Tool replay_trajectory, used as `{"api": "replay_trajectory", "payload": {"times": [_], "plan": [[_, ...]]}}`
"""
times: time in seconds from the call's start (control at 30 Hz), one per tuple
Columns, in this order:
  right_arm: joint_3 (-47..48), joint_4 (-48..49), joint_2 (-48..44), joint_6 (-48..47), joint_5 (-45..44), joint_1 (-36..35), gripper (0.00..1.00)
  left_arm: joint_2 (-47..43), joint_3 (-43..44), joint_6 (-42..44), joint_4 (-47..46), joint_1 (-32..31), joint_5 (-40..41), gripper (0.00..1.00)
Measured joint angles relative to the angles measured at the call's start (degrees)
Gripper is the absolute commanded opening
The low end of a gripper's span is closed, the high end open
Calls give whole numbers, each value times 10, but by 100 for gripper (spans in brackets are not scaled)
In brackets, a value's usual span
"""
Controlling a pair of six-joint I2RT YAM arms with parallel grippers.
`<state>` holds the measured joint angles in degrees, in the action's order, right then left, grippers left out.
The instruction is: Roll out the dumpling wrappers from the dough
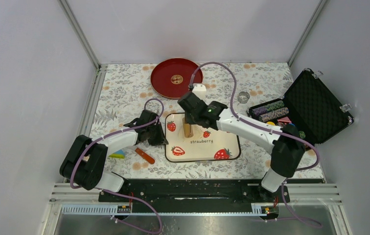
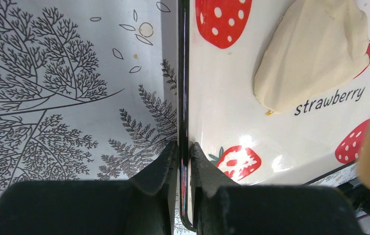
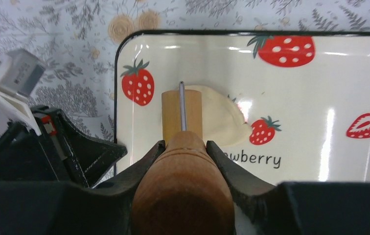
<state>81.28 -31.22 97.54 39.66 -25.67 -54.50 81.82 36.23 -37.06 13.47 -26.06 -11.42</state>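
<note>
The left gripper (image 2: 184, 147) is closed down on the left rim of the tray (image 1: 200, 151) – one finger outside on the flowered cloth (image 1: 124, 93), one inside on the white surface, with the black edge pinched between them. The right gripper (image 3: 183, 144) clamps the wooden handle of the roller (image 3: 172, 115), fingers pressed to either side of it. The roller's head is held above the left part of the wrapper (image 2: 310, 54). The wrapper is a flat, uneven, pale piece lying in the far-left part of the tray, between the printed strawberries and just far of the word "strawberry". A red plate (image 1: 163, 81) sits on the cloth beyond the tray – well apart from it. An open black case (image 1: 320, 105) stands at the right.
</note>
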Motion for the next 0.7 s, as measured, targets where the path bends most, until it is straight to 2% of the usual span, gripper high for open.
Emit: {"api": "replay_trajectory", "payload": {"times": [0.33,0.7], "plan": [[-16,10,-32,-29,3,67,0,0,0,0,0,0,0,0],[-104,55,-14,-40,8,66,0,0,0,0,0,0,0,0]]}}
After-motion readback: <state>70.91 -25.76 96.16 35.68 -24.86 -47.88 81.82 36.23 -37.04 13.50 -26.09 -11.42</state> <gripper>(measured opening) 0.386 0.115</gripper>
